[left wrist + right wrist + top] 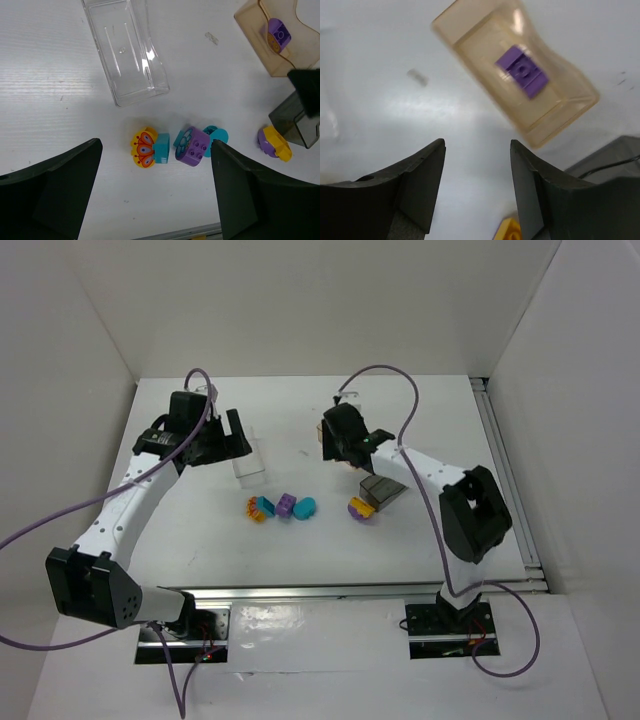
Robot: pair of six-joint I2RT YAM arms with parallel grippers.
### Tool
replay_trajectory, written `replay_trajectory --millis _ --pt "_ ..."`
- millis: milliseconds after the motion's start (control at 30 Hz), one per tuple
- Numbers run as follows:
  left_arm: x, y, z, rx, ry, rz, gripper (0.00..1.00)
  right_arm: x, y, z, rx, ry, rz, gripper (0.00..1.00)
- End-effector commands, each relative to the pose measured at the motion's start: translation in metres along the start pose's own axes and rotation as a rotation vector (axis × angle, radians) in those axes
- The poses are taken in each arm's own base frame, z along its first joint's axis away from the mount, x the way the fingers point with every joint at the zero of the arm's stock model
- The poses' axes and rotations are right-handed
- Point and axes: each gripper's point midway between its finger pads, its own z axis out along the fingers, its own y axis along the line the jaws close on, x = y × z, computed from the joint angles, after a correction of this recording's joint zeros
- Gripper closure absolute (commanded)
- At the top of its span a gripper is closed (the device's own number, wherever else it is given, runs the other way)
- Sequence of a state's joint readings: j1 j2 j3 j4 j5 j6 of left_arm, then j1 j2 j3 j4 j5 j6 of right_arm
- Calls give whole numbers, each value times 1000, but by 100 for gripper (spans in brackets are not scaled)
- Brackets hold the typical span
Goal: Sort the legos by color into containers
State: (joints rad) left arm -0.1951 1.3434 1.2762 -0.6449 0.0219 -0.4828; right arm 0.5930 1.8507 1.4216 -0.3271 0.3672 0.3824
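Note:
Several legos lie loose mid-table: a yellow butterfly brick [144, 148] joined to a teal brick [161, 147], a purple brick [195, 147], a teal round piece [219, 135] and a purple-and-yellow piece [274, 144]. They also show in the top view around the purple brick [287, 506]. A purple brick [521, 71] lies in the peach tray [560, 107]. The clear tray [127, 50] is empty. The dark grey tray [380, 490] stands by the purple-and-yellow piece. My left gripper [156, 145] is open and empty, high over the loose bricks. My right gripper [477, 145] is open and empty near the peach tray.
White walls enclose the table on three sides. A metal rail [510, 480] runs along the right edge, and another runs along the near edge [330, 590]. The right arm's cable [400, 390] loops over the back of the table.

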Motion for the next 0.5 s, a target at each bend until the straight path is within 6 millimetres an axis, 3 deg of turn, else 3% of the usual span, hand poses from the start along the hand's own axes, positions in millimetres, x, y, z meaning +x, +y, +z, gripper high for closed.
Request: replay_trajectory --millis 0,100,233,300,333,367,467 --pt "-18 1 -17 -26 -69 -27 3 16 57 -54 -254 -37 -89 38" --pt "-12 -3 -16 7 -44 -5 8 57 59 -60 -251 66 -105 33" --pt "-11 23 -13 -136 -70 -59 7 87 107 -86 -403 108 -9 28" --pt "-5 25 -13 -141 -58 -68 6 87 119 -88 -357 84 6 27" --pt "-6 24 -17 -137 -68 -68 6 101 128 -89 -355 104 7 27" --pt "-12 21 -22 -123 -97 -69 6 100 136 -92 -377 90 8 28" --pt "-10 22 -24 -122 -100 -69 6 102 134 -88 -292 56 8 30"
